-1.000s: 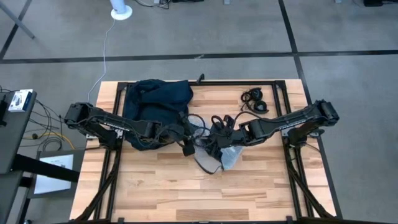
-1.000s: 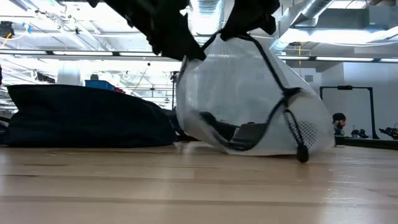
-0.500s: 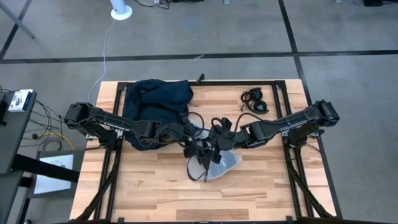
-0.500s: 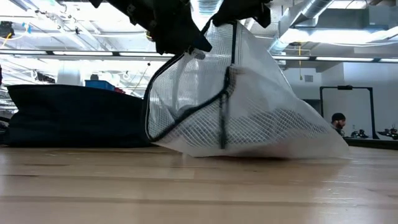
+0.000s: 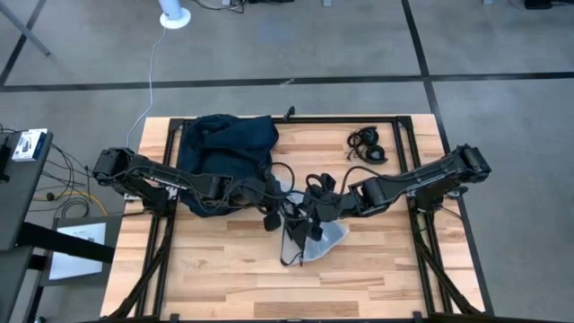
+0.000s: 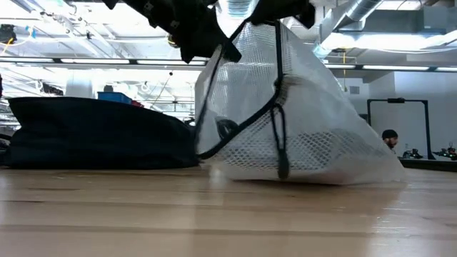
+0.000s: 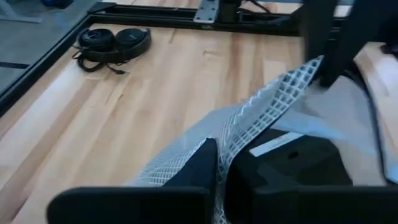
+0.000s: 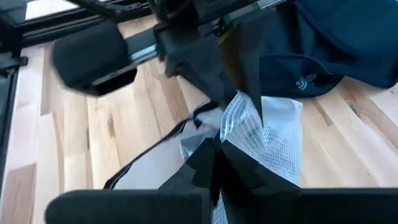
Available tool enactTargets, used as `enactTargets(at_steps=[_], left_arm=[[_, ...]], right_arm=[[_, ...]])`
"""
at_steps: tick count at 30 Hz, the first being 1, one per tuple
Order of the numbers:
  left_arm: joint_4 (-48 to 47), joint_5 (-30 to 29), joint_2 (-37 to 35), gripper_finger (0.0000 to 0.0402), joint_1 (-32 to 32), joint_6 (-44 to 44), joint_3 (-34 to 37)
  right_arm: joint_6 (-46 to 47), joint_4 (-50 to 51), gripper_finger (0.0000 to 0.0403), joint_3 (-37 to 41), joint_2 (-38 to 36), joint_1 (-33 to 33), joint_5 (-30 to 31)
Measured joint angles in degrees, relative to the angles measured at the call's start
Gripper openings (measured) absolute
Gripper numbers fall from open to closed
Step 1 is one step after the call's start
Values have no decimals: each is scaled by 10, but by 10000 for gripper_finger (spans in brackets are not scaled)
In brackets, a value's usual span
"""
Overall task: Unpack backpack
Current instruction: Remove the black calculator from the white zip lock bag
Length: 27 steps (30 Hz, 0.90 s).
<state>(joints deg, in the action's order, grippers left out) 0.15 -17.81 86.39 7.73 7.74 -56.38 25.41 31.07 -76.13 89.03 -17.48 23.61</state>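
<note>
Only the left wrist view shows headphones (image 7: 112, 42) on the table (image 7: 74, 124).

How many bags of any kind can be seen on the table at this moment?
2: the dark navy fabric backpack at the table's far left, and a clear white-mesh plastic bag at the centre, gripped by both hands. More may be hidden inside.

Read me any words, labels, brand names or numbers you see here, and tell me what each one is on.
No text can be read.
Small white logo on the backpack: a mark only, too blurred for letters.
White label strip on the black pouch inside the mesh bag: too blurred to read.
</note>
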Motion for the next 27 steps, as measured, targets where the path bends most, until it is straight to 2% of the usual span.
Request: enactTargets(at_steps=[5, 9, 13, 16, 19, 24, 27], left_arm=[[-31, -64, 0, 0, -1, 34, 0], [-52, -106, 0, 0, -5, 66, 0], [-45, -117, 0, 0, -14, 67, 0], [-34, -111, 0, 0, -18, 54, 0], [-12, -46, 0, 0, -21, 20, 0], [15, 119, 0, 0, -21, -29, 0], [18, 149, 0, 0, -19, -29, 1]], right_arm=[[5, 108, 59, -40, -30, -16, -2], [11, 123, 79, -62, -47, -34, -41], [-13, 84, 69, -63, -28, -61, -68], [-34, 66, 37, -62, 16, -77, -69], [-33, 20, 7, -61, 52, -80, -73], [-5, -32, 1, -62, 76, -85, -67], [44, -33, 0, -61, 101, -97, -44]])
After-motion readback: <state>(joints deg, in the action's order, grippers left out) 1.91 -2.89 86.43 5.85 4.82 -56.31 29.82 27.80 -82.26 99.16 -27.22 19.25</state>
